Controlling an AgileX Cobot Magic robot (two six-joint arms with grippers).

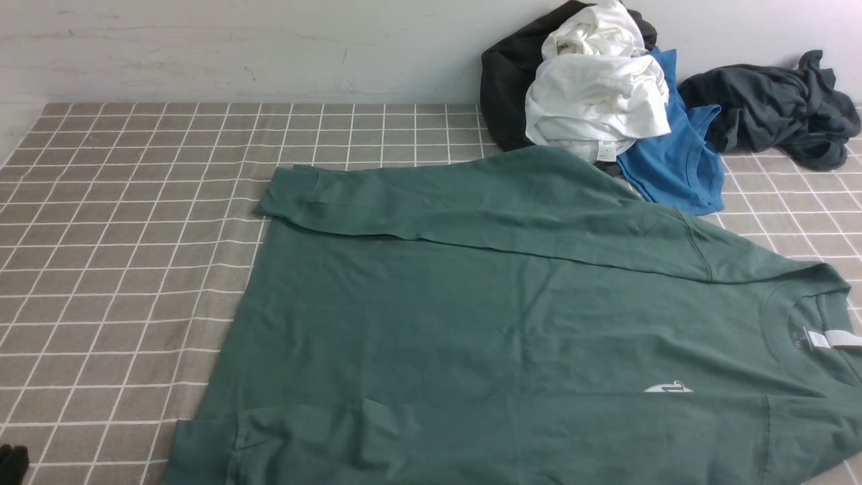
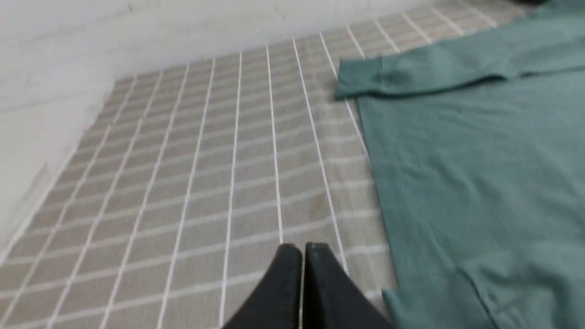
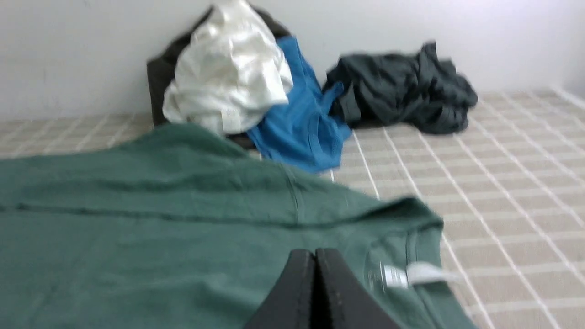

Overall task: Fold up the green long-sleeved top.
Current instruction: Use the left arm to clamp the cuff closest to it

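Observation:
The green long-sleeved top (image 1: 505, 316) lies flat on the checked cloth, with its neck and white label (image 1: 832, 339) to the right. The far sleeve (image 1: 438, 202) is folded across the body, its cuff (image 2: 358, 77) just past the hem. The near sleeve (image 1: 337, 438) lies along the front edge. My left gripper (image 2: 301, 249) is shut and empty over bare cloth beside the hem; only a black bit of this left gripper (image 1: 12, 463) shows in the front view. My right gripper (image 3: 315, 253) is shut and empty above the top (image 3: 160, 228), close to the collar label (image 3: 411, 274).
Against the back wall sits a heap of clothes: a white garment (image 1: 596, 94) on a black one (image 1: 505, 87), a bright blue T-shirt (image 1: 673, 155) touching the top's shoulder, and a dark charcoal garment (image 1: 774, 108) at far right. Checked tablecloth (image 1: 121, 256) stretches left.

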